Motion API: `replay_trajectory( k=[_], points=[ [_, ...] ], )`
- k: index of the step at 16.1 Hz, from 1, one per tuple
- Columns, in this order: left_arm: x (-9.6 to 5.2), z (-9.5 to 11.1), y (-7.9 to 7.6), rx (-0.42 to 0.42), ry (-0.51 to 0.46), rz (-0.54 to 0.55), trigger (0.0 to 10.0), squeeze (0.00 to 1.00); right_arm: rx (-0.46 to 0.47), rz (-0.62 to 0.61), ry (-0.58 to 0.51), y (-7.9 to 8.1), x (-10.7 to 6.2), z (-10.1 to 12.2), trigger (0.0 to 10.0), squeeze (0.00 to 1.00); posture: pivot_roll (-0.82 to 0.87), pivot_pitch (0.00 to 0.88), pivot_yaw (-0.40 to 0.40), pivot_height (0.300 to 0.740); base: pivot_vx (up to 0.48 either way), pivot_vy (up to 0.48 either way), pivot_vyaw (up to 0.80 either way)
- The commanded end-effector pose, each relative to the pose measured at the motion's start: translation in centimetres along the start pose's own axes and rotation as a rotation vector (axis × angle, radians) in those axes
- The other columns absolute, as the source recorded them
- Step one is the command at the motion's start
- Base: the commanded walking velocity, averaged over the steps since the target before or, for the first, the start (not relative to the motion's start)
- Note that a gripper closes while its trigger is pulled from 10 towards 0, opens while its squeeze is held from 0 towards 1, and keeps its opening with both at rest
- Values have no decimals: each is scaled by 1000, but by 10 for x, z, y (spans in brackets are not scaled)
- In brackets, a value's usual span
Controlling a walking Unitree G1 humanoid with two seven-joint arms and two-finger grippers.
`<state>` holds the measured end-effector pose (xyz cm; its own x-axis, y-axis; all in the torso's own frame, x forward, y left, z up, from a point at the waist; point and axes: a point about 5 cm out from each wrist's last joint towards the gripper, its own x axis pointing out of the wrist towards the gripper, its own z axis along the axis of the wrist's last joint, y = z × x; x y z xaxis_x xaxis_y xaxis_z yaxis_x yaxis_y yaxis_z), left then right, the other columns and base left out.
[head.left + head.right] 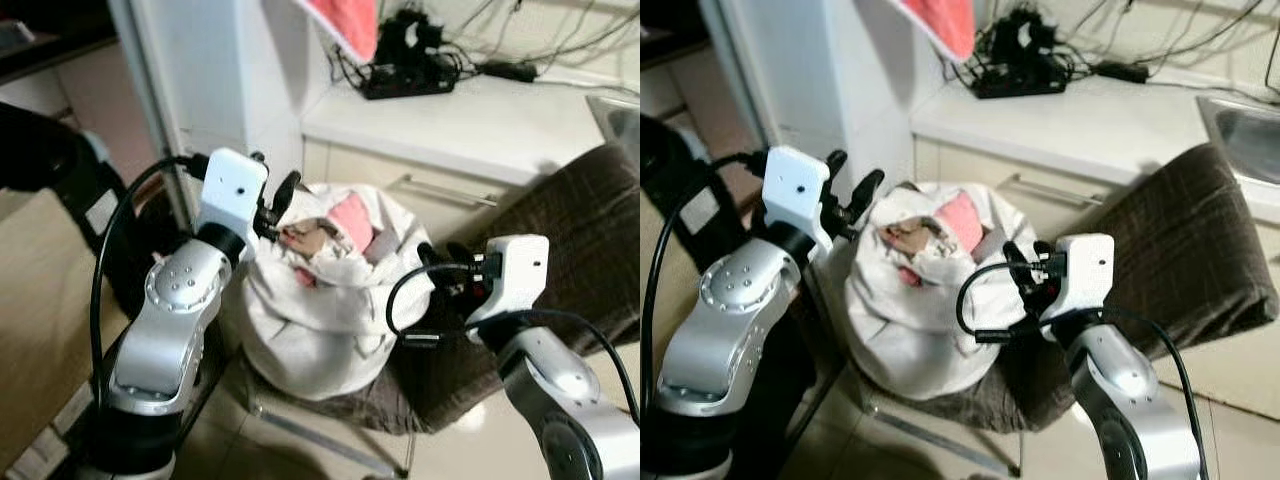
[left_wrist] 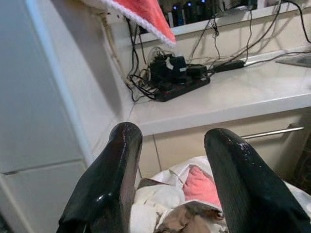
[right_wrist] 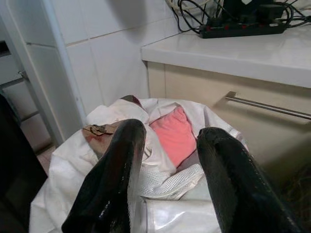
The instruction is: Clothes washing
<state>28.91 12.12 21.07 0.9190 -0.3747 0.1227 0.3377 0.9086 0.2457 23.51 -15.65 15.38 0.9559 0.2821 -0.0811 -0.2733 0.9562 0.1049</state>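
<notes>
From the head, a white cloth laundry bag (image 1: 320, 310) stuffed with pink and brown clothes (image 1: 335, 232) sits upright, mouth upward, on a brown upholstered chair (image 1: 560, 240) against a cream counter (image 1: 470, 125).

Left wrist view: the left gripper (image 2: 170, 179) gapes empty above the bag's rim, toward a black power strip (image 2: 182, 87).

Right wrist view: the right gripper (image 3: 167, 170) is spread, empty, by the bag's mouth.

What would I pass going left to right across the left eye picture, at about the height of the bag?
Left gripper → white laundry bag → right gripper → brown cushion.

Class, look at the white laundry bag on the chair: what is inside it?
At the open top of the white laundry bag, a pink garment and brownish cloth show. Anything deeper is hidden by the bag's walls.
</notes>
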Motion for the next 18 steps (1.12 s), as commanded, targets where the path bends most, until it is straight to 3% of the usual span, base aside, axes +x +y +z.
replay_trajectory(
  k=[1,9,14,15,16,18],
  points=[
    [1,3,0,-2,-6,-8,10000,0,4,0,-7,-1,-1,0,10000,0,-74,0,-31,740,289,0,0],
    [-7,-17,-17,-35,75,-72,10000,0,44,-27,43,-8,-6,-4,10000,0,-92,0,-40,740,68,0,0],
    [-3,-32,-20,-39,161,-87,10000,0,-33,-139,144,-32,-2,-16,10000,0,-84,0,-44,740,0,0,0],
    [-1,-34,-19,-38,167,-86,10000,0,-45,-144,161,-39,0,-18,10000,439,-77,0,-40,740,0,0,0],
    [0,-34,-18,-27,168,-95,10000,0,-39,-126,175,-44,7,-17,10000,1000,-78,0,-29,740,0,0,0],
    [1,-37,-15,-26,171,-103,10000,0,-77,-66,234,-51,21,-19,10000,1000,-76,0,-5,740,0,0,0]
  ],
)
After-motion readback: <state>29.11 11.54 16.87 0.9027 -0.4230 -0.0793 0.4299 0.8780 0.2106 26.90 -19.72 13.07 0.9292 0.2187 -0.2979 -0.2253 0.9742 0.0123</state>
